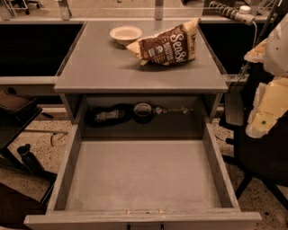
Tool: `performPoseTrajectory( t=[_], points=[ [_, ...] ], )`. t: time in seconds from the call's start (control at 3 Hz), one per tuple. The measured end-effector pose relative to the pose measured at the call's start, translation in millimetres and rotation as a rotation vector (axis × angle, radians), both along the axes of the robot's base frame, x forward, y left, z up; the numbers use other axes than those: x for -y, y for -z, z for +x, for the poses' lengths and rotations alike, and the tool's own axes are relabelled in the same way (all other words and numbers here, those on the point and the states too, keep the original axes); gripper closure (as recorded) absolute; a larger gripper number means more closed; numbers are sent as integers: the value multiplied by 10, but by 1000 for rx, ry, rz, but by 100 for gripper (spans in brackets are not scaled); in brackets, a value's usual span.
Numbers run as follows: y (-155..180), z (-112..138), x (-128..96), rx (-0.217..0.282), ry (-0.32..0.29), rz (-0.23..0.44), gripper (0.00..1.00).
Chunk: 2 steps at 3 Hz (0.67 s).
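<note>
The hand (pixel 265 110) is at the far right of the view, a pale cream and yellowish shape hanging beside the right edge of the table (pixel 103 67) and in front of a dark chair (pixel 263 157). It is off the table and clear of everything on it. It has hold of nothing that I can see, and I cannot tell whether it is open or closed.

The thing nearest to it is a bag of chips (pixel 167 46), brown with white lettering. It lies on its side on the back right part of the table, with its top end pointing toward the right edge. Just to the left of the bag, touching it or very nearly so, a small pale bowl (pixel 125 33) stands upright near the back edge.

Below the tabletop a wide drawer (pixel 139 175) is pulled far out toward the camera, showing its grey floor and side walls. In the shadowed space behind it, under the tabletop, is a round dark object, perhaps a cup (pixel 143 112). To the left of that lies a dark bundle (pixel 107 116), and to the right a thin, chain-like strand (pixel 176 109).

A power strip (pixel 225 10) lies behind the table at the upper right. The floor (pixel 31 140) on the left is speckled.
</note>
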State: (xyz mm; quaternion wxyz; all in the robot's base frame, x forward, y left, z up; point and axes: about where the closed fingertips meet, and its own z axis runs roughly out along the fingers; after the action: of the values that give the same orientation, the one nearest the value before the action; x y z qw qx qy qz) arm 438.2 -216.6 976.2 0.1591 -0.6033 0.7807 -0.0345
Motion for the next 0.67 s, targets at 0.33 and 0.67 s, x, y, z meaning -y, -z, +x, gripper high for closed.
performPoseTrajectory(
  t=[0.33, 0.67],
  points=[
    [-25, 27, -26, 20, -7, 11, 0],
    [-51, 464, -271, 107, -103, 51, 0]
  ],
)
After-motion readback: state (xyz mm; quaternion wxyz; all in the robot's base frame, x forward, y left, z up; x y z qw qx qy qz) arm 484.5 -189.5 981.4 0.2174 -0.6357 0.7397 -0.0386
